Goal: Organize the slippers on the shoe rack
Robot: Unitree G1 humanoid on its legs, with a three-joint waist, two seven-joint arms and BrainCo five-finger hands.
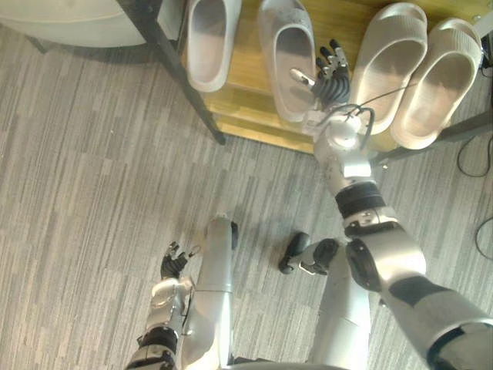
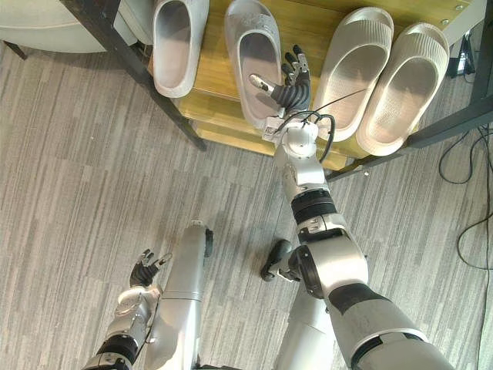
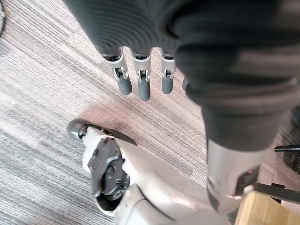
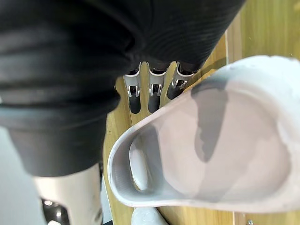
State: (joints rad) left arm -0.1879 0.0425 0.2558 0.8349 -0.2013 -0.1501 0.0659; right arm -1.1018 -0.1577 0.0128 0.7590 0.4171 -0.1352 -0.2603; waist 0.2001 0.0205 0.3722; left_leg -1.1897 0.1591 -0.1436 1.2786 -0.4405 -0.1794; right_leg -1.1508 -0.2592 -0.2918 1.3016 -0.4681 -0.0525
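Two grey slippers lie on the wooden shelf of the shoe rack, one at the left and one in the middle. A beige pair lies to their right. My right hand is at the middle grey slipper's right side. Its thumb reaches inside the slipper and its straight fingers stay outside the rim, so the side wall stands between them. My left hand hangs low over the floor, its fingers relaxed and holding nothing.
A dark metal leg of the rack slants down the shelf's left side, and a dark bar runs under its right end. A pale rounded object sits at the upper left. Grey striped carpet covers the floor.
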